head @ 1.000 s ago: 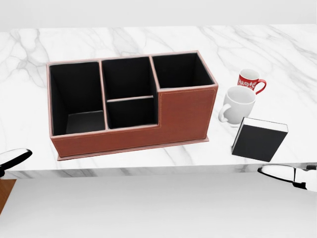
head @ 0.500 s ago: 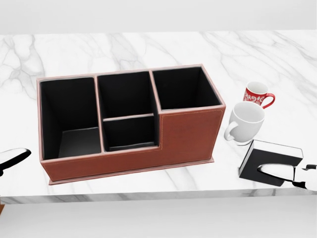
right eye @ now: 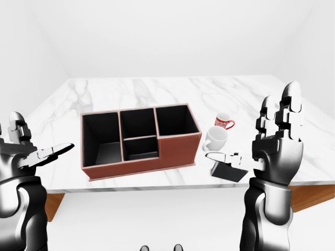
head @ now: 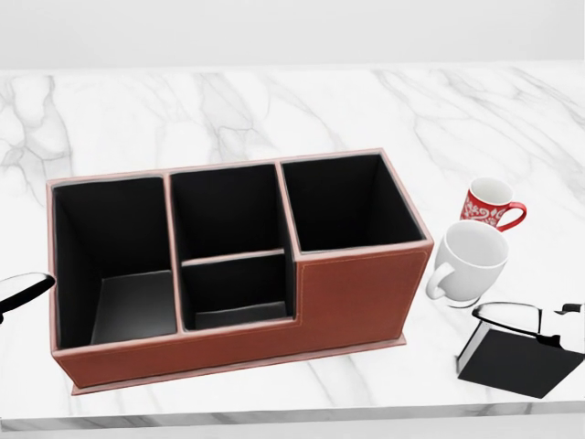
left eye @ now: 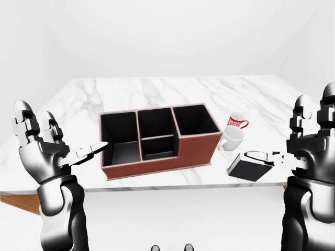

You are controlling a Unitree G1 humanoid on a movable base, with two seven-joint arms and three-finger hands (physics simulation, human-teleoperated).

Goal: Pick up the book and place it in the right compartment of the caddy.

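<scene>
A brown leather caddy (head: 361, 288) with black-lined compartments stands on the white marble table (head: 274, 101). Its right compartment (head: 347, 206) holds nothing. A black book (head: 526, 364) with white page edges sits at the lower right of the head view, below the mugs and right of the caddy. My right hand (right eye: 248, 130) is open with its fingers upright. Its thumb (head: 507, 315) hangs over the book's left edge without gripping it. My left hand (left eye: 63, 136) is open and empty, left of the caddy, with its thumb (head: 23, 288) near the caddy's left wall.
A white mug (head: 471, 261) stands just right of the caddy. A red patterned mug (head: 489, 203) stands above it in the head view. The table's near edge (head: 274, 421) runs along the bottom of the head view.
The camera has moved closer to the table, so the whole picture has shifted down and grown. The book now sits under my right thumb. Both hands stay open.
</scene>
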